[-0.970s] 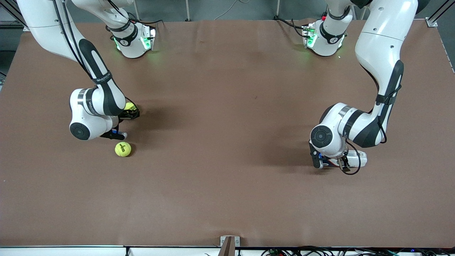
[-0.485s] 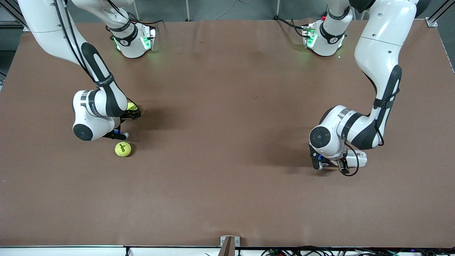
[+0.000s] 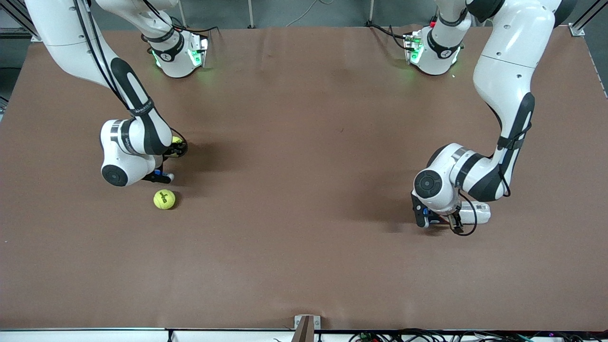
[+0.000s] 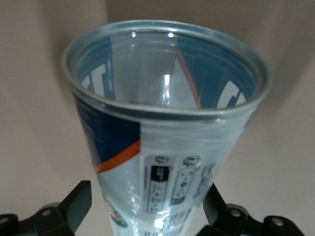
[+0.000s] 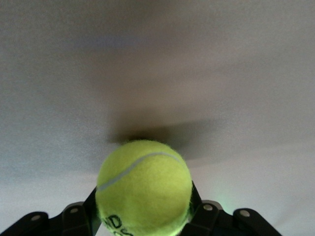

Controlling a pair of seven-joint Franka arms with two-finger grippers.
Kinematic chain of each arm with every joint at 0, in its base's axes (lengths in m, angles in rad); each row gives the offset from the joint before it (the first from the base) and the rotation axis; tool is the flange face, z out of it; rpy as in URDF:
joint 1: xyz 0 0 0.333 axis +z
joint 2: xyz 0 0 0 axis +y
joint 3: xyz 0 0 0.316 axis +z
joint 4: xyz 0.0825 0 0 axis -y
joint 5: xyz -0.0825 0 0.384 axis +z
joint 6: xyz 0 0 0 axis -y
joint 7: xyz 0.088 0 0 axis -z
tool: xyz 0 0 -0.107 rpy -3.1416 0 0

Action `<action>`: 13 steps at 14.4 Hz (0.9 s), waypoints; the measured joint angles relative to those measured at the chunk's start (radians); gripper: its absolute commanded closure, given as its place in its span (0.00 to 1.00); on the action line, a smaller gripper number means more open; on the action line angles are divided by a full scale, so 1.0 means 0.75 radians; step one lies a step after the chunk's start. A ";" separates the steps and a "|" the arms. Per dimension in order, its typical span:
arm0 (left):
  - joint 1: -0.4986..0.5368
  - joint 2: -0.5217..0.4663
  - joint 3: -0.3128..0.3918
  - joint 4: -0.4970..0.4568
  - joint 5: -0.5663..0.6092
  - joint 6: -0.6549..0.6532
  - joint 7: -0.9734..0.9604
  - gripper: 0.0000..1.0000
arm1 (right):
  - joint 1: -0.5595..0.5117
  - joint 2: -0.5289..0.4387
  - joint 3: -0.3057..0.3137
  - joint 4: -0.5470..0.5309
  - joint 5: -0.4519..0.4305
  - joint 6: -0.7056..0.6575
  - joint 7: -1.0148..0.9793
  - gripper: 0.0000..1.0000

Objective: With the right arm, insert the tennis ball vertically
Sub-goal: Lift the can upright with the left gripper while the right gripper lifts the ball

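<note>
Between the fingers of the right gripper (image 5: 142, 216), a yellow tennis ball (image 5: 143, 187) is being clamped on both sides, with its curved seam and some dark lettering turned toward the wrist camera. From the front view, only a sliver of this ball (image 3: 176, 140) is being shown, tucked against the gripper (image 3: 175, 151) under the wrist of the right arm (image 3: 135, 137), low over the brown table (image 3: 304, 266) at that arm's end. A dark shadow is being cast on the table directly under the held ball.

Near that gripper, and nearer to the front camera than it, a second tennis ball (image 3: 164, 199) is being left loose on the table, apart from the arm.

At the left arm's end of the table, a clear plastic can (image 4: 165, 123) with blue, white and orange printing is not yet being gripped by the left gripper (image 4: 147, 216), its fingers spread wide around the can's sides. The can's open mouth is being pointed toward the wrist camera. From the front, the can (image 3: 475, 213) is being seen lying sideways under the left arm's wrist, with the left gripper (image 3: 439, 219) low over the table.
</note>
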 measured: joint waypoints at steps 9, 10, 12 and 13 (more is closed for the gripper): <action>0.040 0.008 0.003 -0.026 0.023 0.126 0.000 0.19 | -0.002 -0.030 -0.002 0.157 0.000 -0.065 0.000 1.00; 0.044 0.008 0.003 -0.028 0.037 0.133 0.000 0.19 | -0.005 -0.051 -0.003 0.196 0.000 -0.087 -0.001 1.00; 0.044 0.008 0.003 -0.031 0.052 0.138 0.000 0.21 | -0.011 -0.094 -0.005 0.277 0.000 -0.175 -0.002 1.00; 0.044 0.008 0.003 -0.032 0.056 0.140 0.000 0.23 | -0.012 -0.108 -0.005 0.325 0.000 -0.226 -0.002 1.00</action>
